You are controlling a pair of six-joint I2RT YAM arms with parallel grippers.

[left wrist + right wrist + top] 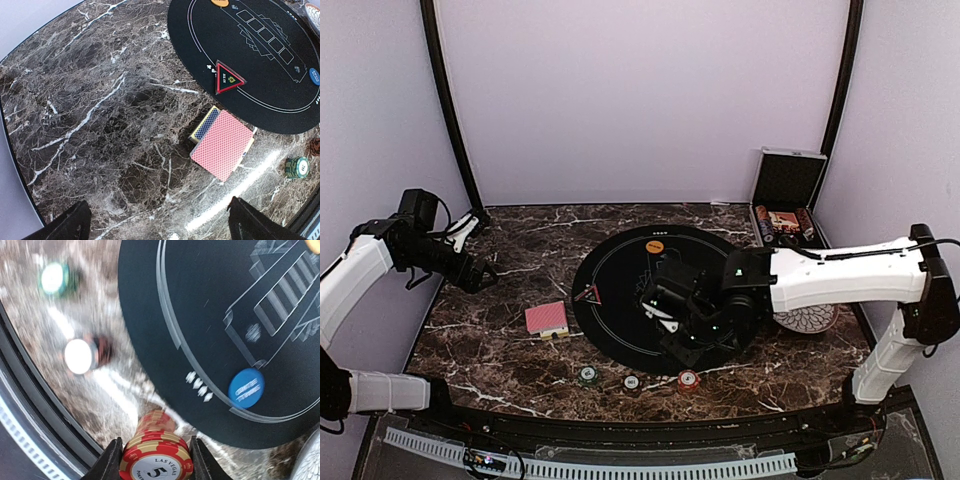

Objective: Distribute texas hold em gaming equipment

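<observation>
Reaching across the round black mat (610, 300) in the top view, the right gripper (688, 345) hangs low over the mat's near edge, and the wrist hides whatever it carries. A green chip (587, 375), a dark chip (632, 382) and a red chip (689, 379) sit in a row on the marble table (520, 250) just past that edge. With the arm so close above them, a careless sweep could scatter the row. The left gripper (478, 272) hovers well apart, at the table's left side.

In the left wrist view its jaws stand wide with nothing between them. The red-backed card deck (224, 144) lies just beside the mat, partly on a small box (204, 126); a nudge would probably fan it out.

In the right wrist view the fingers (111, 462) pinch a five-marked stack of chips by its sides, sharp against a blurred background. Such a grip across the sides may let the stack pivot or slip. A drop here could land on the blue button disc (246, 388) or roll off the table.
</observation>
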